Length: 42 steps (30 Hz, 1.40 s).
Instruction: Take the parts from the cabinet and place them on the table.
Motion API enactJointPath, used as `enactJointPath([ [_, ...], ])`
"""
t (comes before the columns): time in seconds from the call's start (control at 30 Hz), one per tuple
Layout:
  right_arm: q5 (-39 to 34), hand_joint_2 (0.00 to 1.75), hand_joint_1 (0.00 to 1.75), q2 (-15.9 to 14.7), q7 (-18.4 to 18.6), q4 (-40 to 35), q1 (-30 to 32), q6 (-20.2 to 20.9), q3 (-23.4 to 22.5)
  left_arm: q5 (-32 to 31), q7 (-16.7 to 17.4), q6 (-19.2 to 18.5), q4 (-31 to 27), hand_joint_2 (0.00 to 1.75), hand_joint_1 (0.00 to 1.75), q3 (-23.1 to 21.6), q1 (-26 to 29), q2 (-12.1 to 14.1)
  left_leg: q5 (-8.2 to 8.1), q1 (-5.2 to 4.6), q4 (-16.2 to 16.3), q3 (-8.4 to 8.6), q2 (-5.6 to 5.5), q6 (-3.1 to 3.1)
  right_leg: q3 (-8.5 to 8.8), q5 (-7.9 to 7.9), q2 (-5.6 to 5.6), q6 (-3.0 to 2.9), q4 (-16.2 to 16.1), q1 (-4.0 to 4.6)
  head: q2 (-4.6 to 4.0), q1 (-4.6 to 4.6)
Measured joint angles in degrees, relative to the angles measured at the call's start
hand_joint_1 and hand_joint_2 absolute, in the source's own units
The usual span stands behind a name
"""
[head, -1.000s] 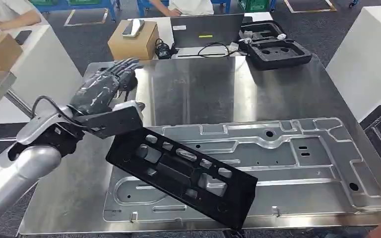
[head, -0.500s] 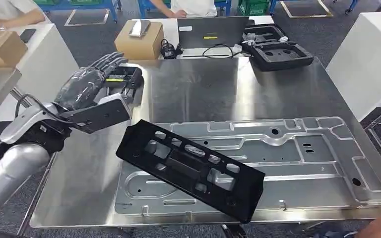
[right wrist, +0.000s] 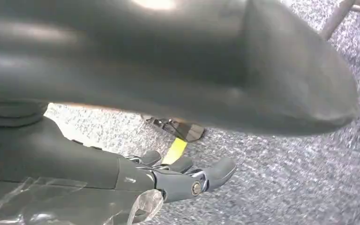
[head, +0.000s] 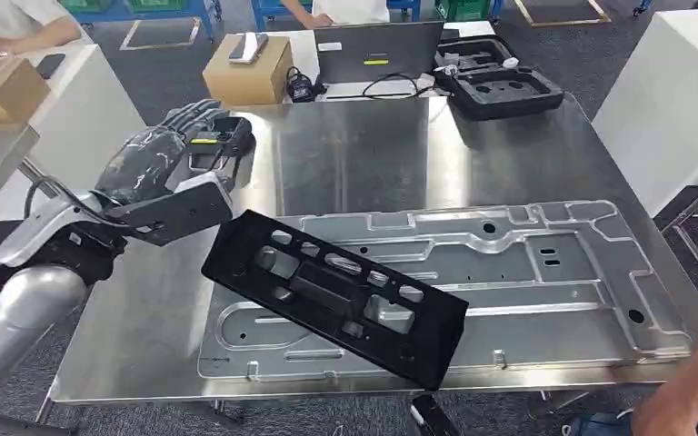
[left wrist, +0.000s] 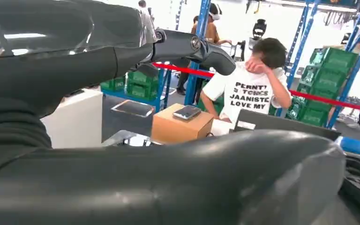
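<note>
We see the left hand (head: 159, 159) up over the left side of the shiny metal bench (head: 363, 154). Its fingers (head: 195, 116) are stretched out and apart, and they hold nothing. Just past the fingertips a small black part (head: 223, 136) with a yellow label sits on the bench.

A long black part (head: 332, 295) with many holes lies slanted on top of a big flat silver plate (head: 545, 272). The plate lies on the bench and fills much of the near side. The hand is not touching the black part.

In the right wrist view, the right hand (right wrist: 122, 183) hangs over grey carpet floor (right wrist: 286, 187). Its fingers (right wrist: 201, 180) are a little bent and hold nothing.

Behind the bench we see a brown box (head: 245, 73), a laptop (head: 377, 53) and a black foam tray (head: 504, 86).
</note>
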Motion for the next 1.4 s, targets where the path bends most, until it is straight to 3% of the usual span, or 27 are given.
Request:
enactJointPath([
  [0.07, 0.0, 0.00, 0.00, 0.0, 0.0, 0.0, 0.2, 0.0, 0.0, 0.0, 0.0, 0.0, 0.0, 0.00, 0.00, 0.2, 0.1, 0.2, -5.56, 0.08, 9.9, -3.64, -0.01, -0.45, -0.64, 0.46, -0.03, -0.34, 0.0, 0.17, 0.00, -0.04],
  [0.13, 0.0, 0.00, 0.00, -0.1, 0.0, 0.0, 0.3, 0.0, 0.0, 0.0, 0.0, 0.0, 0.0, 0.00, 0.00, 0.2, 0.6, 0.3, -7.84, 0.05, 16.2, -5.72, -0.02, -0.40, -1.30, 0.95, -0.04, -0.40, 0.0, 0.40, 0.00, -0.04],
  [0.17, 0.0, 0.00, 0.00, -0.1, 0.0, 0.0, 0.3, 0.0, 0.0, 0.0, 0.0, 0.0, 0.0, 0.00, 0.00, 0.1, 0.8, 0.3, -7.54, 0.04, 15.8, -5.27, -0.02, -0.28, -1.53, 1.14, -0.04, -0.37, 0.0, 0.45, 0.00, -0.04],
  [0.2, 0.0, 0.00, 0.00, -0.1, 0.0, 0.0, 0.3, 0.0, 0.0, 0.0, 0.0, 0.0, 0.0, 0.00, 0.00, 0.2, 0.8, 0.3, -6.16, -0.03, 12.7, -3.26, -0.02, -0.01, -1.83, 1.40, -0.04, -0.30, 0.1, 0.52, 0.00, -0.04],
  [0.27, -0.1, 0.00, 0.00, -0.1, 0.0, 0.0, 0.3, 0.0, 0.0, 0.0, 0.1, 0.0, -0.1, 0.00, 0.00, 0.4, 0.7, 0.3, -2.00, -0.40, 0.7, 3.95, -0.01, 0.90, -2.13, 1.91, -0.03, -0.05, 0.0, 0.54, 0.00, -0.04],
  [0.3, -0.2, 0.00, 0.00, -0.1, 0.0, 0.0, 0.2, 0.0, 0.0, 0.0, 0.1, 0.0, -0.3, 0.00, 0.00, 0.5, 0.7, 0.3, -2.28, -0.74, -3.4, 5.79, -0.01, 1.39, -2.23, 2.14, -0.03, 0.18, 0.0, 0.50, 0.00, -0.04],
  [0.4, -0.4, 0.00, 0.00, -0.1, -0.1, 0.0, 0.3, 0.0, 0.0, 0.0, 0.2, -0.1, -0.3, 0.00, 0.00, 0.7, 0.6, 0.4, -1.25, -1.50, -3.0, 5.29, -0.04, 1.75, -2.45, 2.89, -0.04, 1.23, -0.2, 0.40, 0.00, -0.04],
  [0.47, -0.5, 0.00, 0.00, -0.1, -0.1, 0.0, 0.4, -0.2, 0.0, 0.0, 0.2, -0.2, -0.4, 0.00, 0.00, 0.7, 0.7, 0.4, -0.33, -1.43, -3.6, 5.14, 0.00, 2.55, -2.46, 3.54, 0.03, 2.03, -0.8, 0.51, 0.00, -0.07],
  [0.5, -0.5, 0.00, 0.00, -0.2, -0.1, 0.0, 0.4, -0.2, 0.0, -0.1, 0.2, -0.2, -0.5, 0.00, 0.00, 0.8, 0.6, 0.3, 0.67, -1.10, -4.2, 5.06, 0.22, 2.96, -3.09, 2.11, 0.02, 2.21, 0.1, 0.28, 0.00, -0.04],
  [0.57, -0.6, 0.00, 0.00, -0.3, -0.1, 0.0, 0.4, -0.2, 0.0, -0.1, 0.2, -0.2, -0.7, 0.00, 0.00, 0.8, 0.7, 0.3, 1.26, -0.99, -4.3, 4.29, 0.29, 3.54, -5.36, -3.02, 0.00, 2.24, 6.4, 0.39, 0.00, 0.04],
  [0.63, -0.7, 0.00, 0.00, -0.5, -0.1, 0.0, 0.6, -0.3, 0.0, -0.1, 0.2, -0.2, -0.7, 0.00, 0.00, 0.8, 1.0, 0.3, 2.13, -1.15, -4.2, 3.09, 0.30, 3.79, -9.04, -8.48, -0.01, 2.52, 17.4, 0.44, 0.00, 0.07],
  [0.67, -0.7, 0.00, 0.00, -0.5, -0.1, 0.0, 0.7, -0.3, 0.0, -0.1, 0.2, -0.2, -0.7, 0.00, 0.00, 0.7, 1.2, 0.3, 2.43, -1.22, -4.2, 2.74, 0.29, 3.78, -9.24, -8.79, -0.01, 2.56, 18.9, 0.45, 0.00, 0.07],
  [0.7, -0.7, 0.00, 0.00, -0.5, -0.1, 0.0, 0.8, -0.3, 0.0, -0.1, 0.2, -0.2, -0.7, 0.00, 0.00, 0.7, 1.5, 0.3, 2.84, -1.27, -4.2, 2.16, 0.26, 3.69, -7.64, -7.70, -0.02, 2.50, 17.3, 0.44, 0.00, 0.07],
  [0.77, -0.7, 0.00, 0.00, -0.6, -0.1, 0.0, 0.7, -0.3, 0.0, -0.1, 0.2, -0.2, -0.7, 0.00, 0.00, 0.7, 1.7, 0.3, 3.39, -1.27, -4.1, 1.55, 0.20, 3.36, -1.15, -4.15, -0.03, 2.21, 7.6, 0.44, 0.00, 0.07],
  [0.8, -0.7, 0.00, 0.00, -0.7, -0.1, 0.0, 0.7, -0.4, 0.0, -0.1, 0.2, -0.2, -0.7, 0.00, 0.00, 0.8, 1.6, 0.3, 3.56, -1.24, -4.0, 1.34, 0.20, 3.12, 2.46, -3.10, -0.03, 2.08, 2.2, 0.42, 0.00, 0.07],
  [0.83, -0.7, 0.00, 0.00, -0.7, -0.1, 0.0, 0.6, -0.4, 0.0, -0.1, 0.2, -0.1, -0.8, 0.00, 0.00, 0.9, 1.6, 0.3, 3.70, -1.60, -3.6, 0.87, 0.21, 2.84, 4.59, -3.38, 0.02, 1.90, -1.2, 0.58, 0.00, 0.09],
  [0.97, -0.9, 0.00, 0.00, -1.0, -0.2, 0.0, 0.7, -0.6, 0.0, -0.3, 0.2, 0.0, -1.0, 0.00, 0.00, 1.0, 1.8, 0.4, 4.94, -1.49, -3.5, 0.25, 0.21, 1.56, 3.23, -1.90, 0.10, 0.17, -1.1, 0.74, 0.00, -0.09],
  [1.0, -1.0, 0.00, 0.00, -1.0, -0.2, 0.0, 0.6, -0.6, 0.0, -0.3, 0.2, 0.0, -1.0, 0.00, 0.00, 1.2, 1.9, 0.4, 3.97, -1.16, -2.8, -0.21, 0.16, 1.27, 2.91, -1.45, -0.05, -0.17, -1.1, 0.57, 0.00, -0.09],
  [1.03, -1.0, 0.00, 0.00, -1.2, -0.2, 0.0, 0.6, -0.6, 0.0, -0.4, 0.2, 0.0, -1.0, 0.00, 0.00, 1.2, 1.8, 0.4, 1.37, -1.06, -0.4, -1.17, 0.18, 0.73, 2.44, -1.07, 0.03, -0.52, -1.1, 0.47, 0.00, -0.15],
  [1.1, -1.0, 0.00, 0.00, -1.3, -0.2, 0.0, 0.7, -0.6, 0.0, -0.5, 0.2, 0.1, -1.0, 0.00, 0.00, 1.2, 2.0, 0.5, -4.26, -0.69, 8.7, -4.24, 0.19, 0.03, 1.51, -0.37, -0.05, -0.96, -1.1, 0.51, 0.00, -0.19],
  [1.13, -1.0, 0.00, 0.00, -1.4, -0.2, 0.0, 0.7, -0.6, 0.0, -0.5, 0.2, 0.1, -1.0, 0.00, 0.00, 1.2, 2.2, 0.4, -6.18, -0.56, 13.0, -5.61, 0.19, -0.23, 0.99, -0.01, -0.05, -0.97, -1.1, 0.51, 0.00, -0.20],
  [1.17, -1.0, 0.00, 0.00, -1.4, -0.2, 0.0, 0.7, -0.6, 0.0, -0.6, 0.2, 0.1, -1.0, 0.00, 0.00, 1.2, 2.6, 0.4, -6.85, -0.47, 15.6, -6.09, 0.19, -0.35, 0.36, 0.42, -0.03, -0.94, -1.1, 0.51, 0.00, -0.20],
  [1.2, -1.1, 0.00, 0.00, -1.5, -0.2, 0.0, 0.8, -0.7, 0.0, -0.6, 0.2, 0.1, -1.0, 0.00, 0.00, 1.2, 2.7, 0.4, -6.20, -0.41, 14.8, -5.10, 0.19, -0.35, -0.11, 0.76, 0.01, -0.94, -1.1, 0.51, 0.00, -0.22],
  [1.23, -1.1, 0.00, 0.00, -1.5, -0.2, 0.0, 0.8, -0.7, 0.0, -0.7, 0.2, 0.2, -1.0, 0.00, 0.00, 1.2, 2.7, 0.4, -4.63, -0.41, 11.3, -2.63, 0.19, -0.23, -0.50, 1.11, 0.05, -0.78, -1.1, 0.53, 0.00, -0.22],
  [1.3, -1.1, 0.00, 0.00, -1.6, -0.2, 0.0, 0.8, -0.7, 0.0, -0.8, 0.2, 0.2, -1.0, 0.00, 0.00, 1.3, 2.6, 0.4, -1.26, -0.61, 0.7, 4.16, 0.18, 0.45, -0.89, 1.60, 0.10, -0.52, -1.1, 0.64, 0.00, -0.22],
  [1.33, -1.2, 0.00, 0.00, -1.6, -0.2, 0.0, 0.8, -0.7, 0.0, -0.8, 0.2, 0.2, -1.0, 0.00, 0.00, 1.4, 2.4, 0.4, -1.65, -0.98, -3.9, 6.74, 0.18, 1.25, -1.06, 1.83, 0.03, -0.33, -1.1, 0.61, 0.00, -0.22],
  [1.4, -1.2, 0.00, 0.00, -1.7, -0.2, 0.0, 0.7, -0.7, 0.0, -0.8, 0.2, 0.4, -1.0, 0.00, 0.00, 1.6, 2.2, 0.4, -0.71, -1.57, -4.1, 6.50, 0.12, 1.72, -1.29, 2.52, -0.05, 0.46, -1.3, 0.47, 0.00, -0.20],
])
